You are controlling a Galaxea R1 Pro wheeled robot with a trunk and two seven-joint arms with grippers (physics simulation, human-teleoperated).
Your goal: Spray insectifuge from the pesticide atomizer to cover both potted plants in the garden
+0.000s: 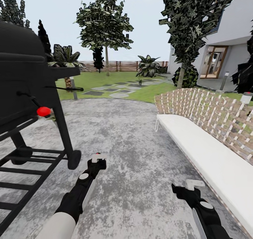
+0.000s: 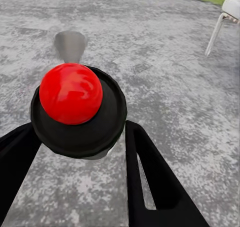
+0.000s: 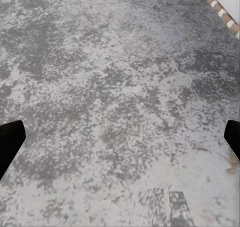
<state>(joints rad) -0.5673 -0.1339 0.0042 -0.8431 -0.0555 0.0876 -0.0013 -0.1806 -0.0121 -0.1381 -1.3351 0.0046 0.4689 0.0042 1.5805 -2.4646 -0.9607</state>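
Patio paving: mottled grey, rough, stone-like, matt. Grill at left: black, metal-looking, dull sheen on its lid; slatted lower rack of the same black bars. Red knob on it: glossy, smooth. Bench at right: woven back of pale and brown strips, wicker-like; seat cushion white, matt, smooth. Far fence: brown wooden slats. Lawn: flat matt green, with grey stepping slabs. In the left wrist view, a shiny red ball sits on a black matt disc, plastic-looking.
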